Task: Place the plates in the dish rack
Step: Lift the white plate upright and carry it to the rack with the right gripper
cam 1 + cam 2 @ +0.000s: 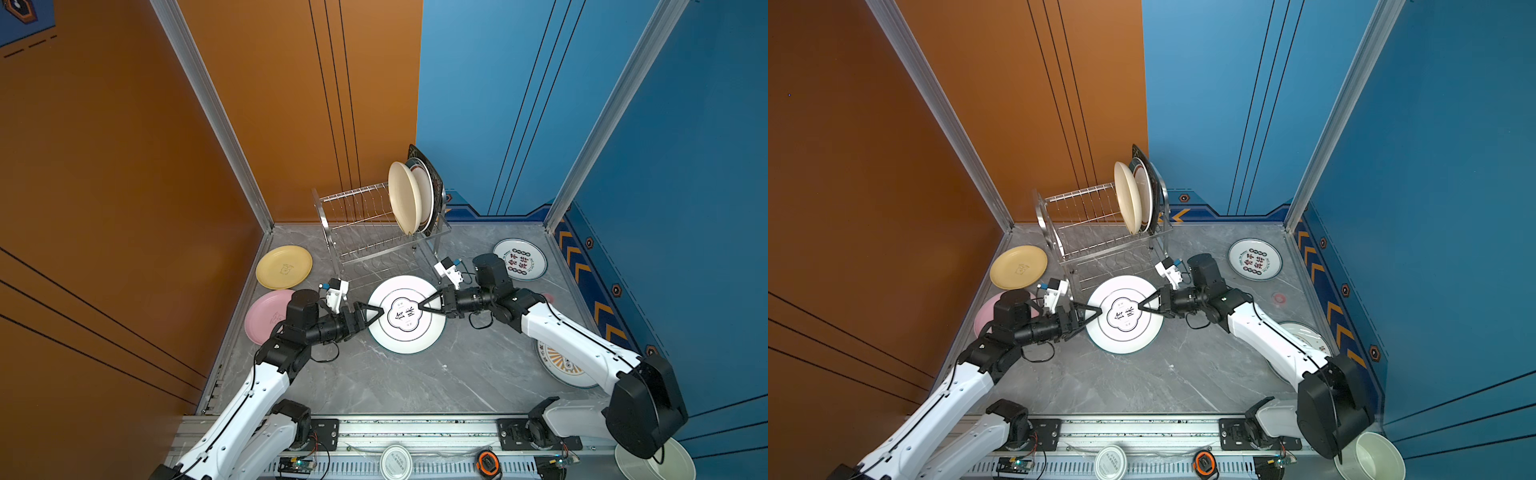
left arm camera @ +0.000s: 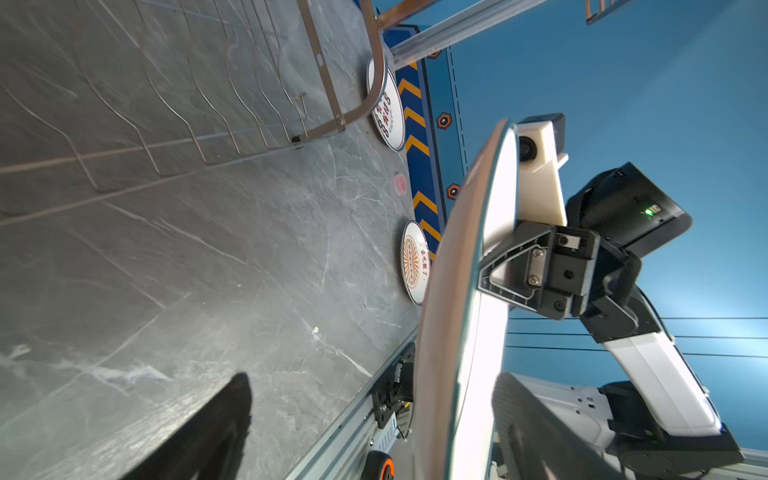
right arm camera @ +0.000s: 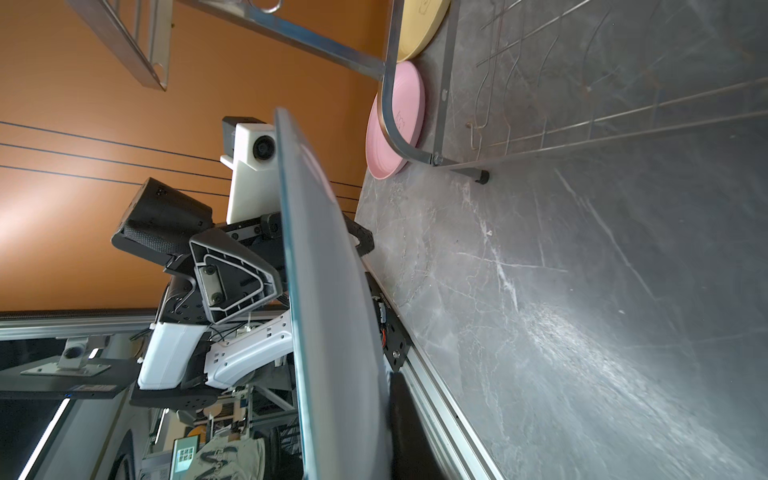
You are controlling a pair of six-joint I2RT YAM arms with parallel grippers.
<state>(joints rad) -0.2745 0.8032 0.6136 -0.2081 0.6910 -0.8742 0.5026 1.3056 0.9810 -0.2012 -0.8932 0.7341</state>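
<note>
The white plate (image 1: pixel 406 336) with a green rim hangs above the table (image 1: pixel 457 374), at 6 o'clock from the dish rack (image 1: pixel 365 224), where a beige plate (image 1: pixel 404 197) stands on edge at the 3 o'clock end. The right gripper (image 1: pixel 420 308) pinches its 3 o'clock rim, while the left gripper (image 1: pixel 376 312) at 9 o'clock has fingers spread, one either side of the rim. A yellow plate (image 1: pixel 284 267) lies at its 10 o'clock.

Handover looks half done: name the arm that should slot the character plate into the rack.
Likely right: the right end effector is shut on the white character plate, while the left end effector stands open around the rim; the dish rack is close.
</note>
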